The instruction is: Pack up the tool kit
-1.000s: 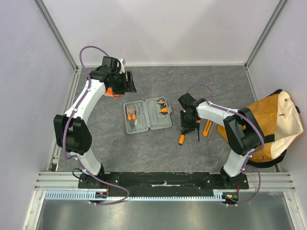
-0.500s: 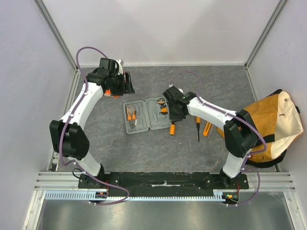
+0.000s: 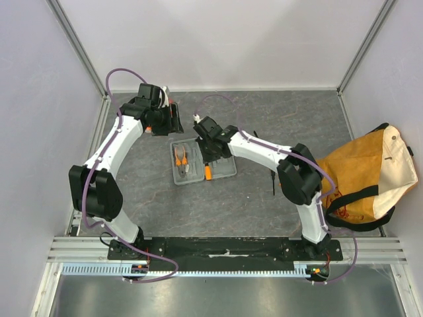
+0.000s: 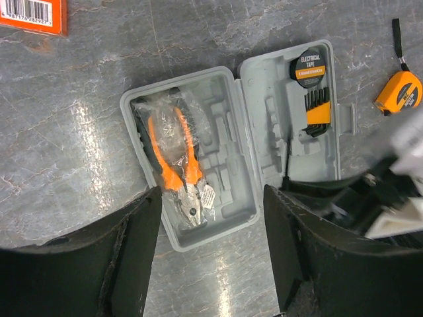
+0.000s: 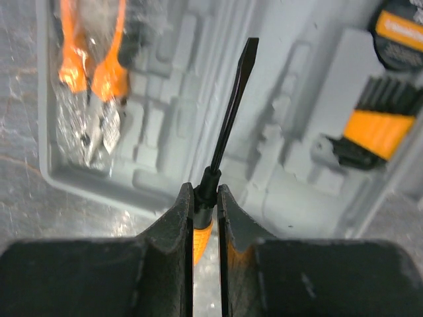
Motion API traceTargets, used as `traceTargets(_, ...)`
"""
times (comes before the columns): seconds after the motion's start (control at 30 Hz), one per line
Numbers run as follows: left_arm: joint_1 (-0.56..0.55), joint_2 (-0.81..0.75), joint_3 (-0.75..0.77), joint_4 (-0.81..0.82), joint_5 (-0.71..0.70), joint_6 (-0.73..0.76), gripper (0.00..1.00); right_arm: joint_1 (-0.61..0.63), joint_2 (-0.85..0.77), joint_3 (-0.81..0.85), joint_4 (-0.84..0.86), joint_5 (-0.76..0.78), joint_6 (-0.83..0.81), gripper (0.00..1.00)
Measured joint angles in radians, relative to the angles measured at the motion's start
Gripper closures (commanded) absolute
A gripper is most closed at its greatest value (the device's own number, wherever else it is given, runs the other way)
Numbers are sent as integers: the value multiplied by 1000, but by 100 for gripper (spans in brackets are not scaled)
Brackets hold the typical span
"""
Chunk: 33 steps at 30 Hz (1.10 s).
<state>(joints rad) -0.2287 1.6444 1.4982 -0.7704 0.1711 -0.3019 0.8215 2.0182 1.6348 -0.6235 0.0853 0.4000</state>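
Note:
The tool kit case lies open on the grey table, with bagged orange pliers in its left half, and a tape roll and hex keys in its right half. My right gripper hovers over the case's middle. It is shut on a screwdriver at the neck, just above the orange handle, and the flat blade points across the moulded slots. My left gripper hangs open beyond the case's far left corner, with nothing between its fingers.
An orange tape measure lies on the table to the right of the case, and a red-orange packet lies behind it at the left. A second thin screwdriver rests to the right of the case. The tan canvas bag fills the right side.
My right gripper has closed on the orange-handled screwdriver, lifted it from the table at the right and carried it left over the open case. The left gripper has shifted only slightly.

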Motion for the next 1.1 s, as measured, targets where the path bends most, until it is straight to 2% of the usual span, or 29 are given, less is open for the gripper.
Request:
traceTargets(0.13,5,-1,0,0,-13,-5,32,2,97,106,13,-11,-8,92)
traceTargets(0.3,11,-1,0,0,-16,-7,32,3,142,194,27,-18,-8,92)
traceTargets(0.7,11,-1,0,-1,-13,-15,32,24,228,216,35,-12,-31,91)
traceTargets(0.77,11,-1,0,-1,-11,-15,32,29,229,216,37,-3,-34,86)
traceTargets(0.9,11,-1,0,-1,-10,-15,32,37,229,212,40,21,-34,71)
traceTargets(1.1,11,5,0,-1,-6,-19,33,42,229,204,41,65,-14,61)
